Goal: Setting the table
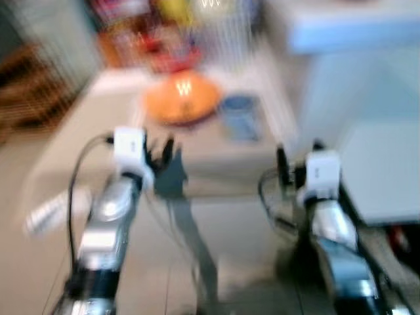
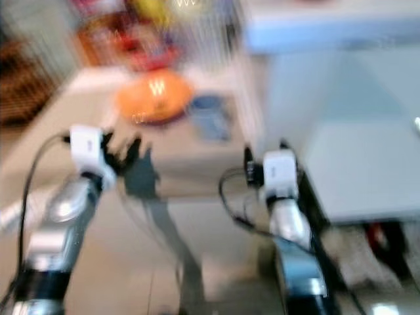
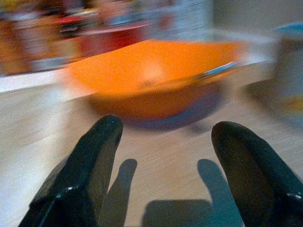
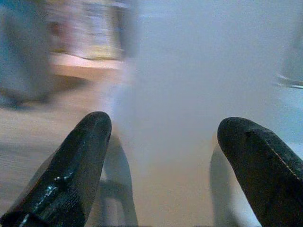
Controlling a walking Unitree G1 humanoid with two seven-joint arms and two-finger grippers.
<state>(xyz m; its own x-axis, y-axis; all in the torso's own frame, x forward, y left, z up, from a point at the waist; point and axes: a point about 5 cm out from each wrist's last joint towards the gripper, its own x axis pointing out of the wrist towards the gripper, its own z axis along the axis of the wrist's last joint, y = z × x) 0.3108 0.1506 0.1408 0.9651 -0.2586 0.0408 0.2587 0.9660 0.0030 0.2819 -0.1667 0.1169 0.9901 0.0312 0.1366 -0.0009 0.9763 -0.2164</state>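
Note:
An orange bowl (image 1: 181, 98) sits on a low beige table (image 1: 98, 131), blurred by camera motion; something thin rests across its rim (image 3: 215, 71). A blue cup-like thing (image 1: 239, 117) stands just right of the bowl. My left gripper (image 1: 161, 154) is open and hovers over the table's near part, short of the bowl (image 3: 151, 80). My right gripper (image 1: 298, 157) is open too, near the table's right front corner, with nothing between its fingers (image 4: 71, 161).
A white table stands at the right, close to my right arm. Colourful items (image 1: 151, 33) stand on the back part of the beige table. A white object (image 1: 49, 213) lies on the floor at the left.

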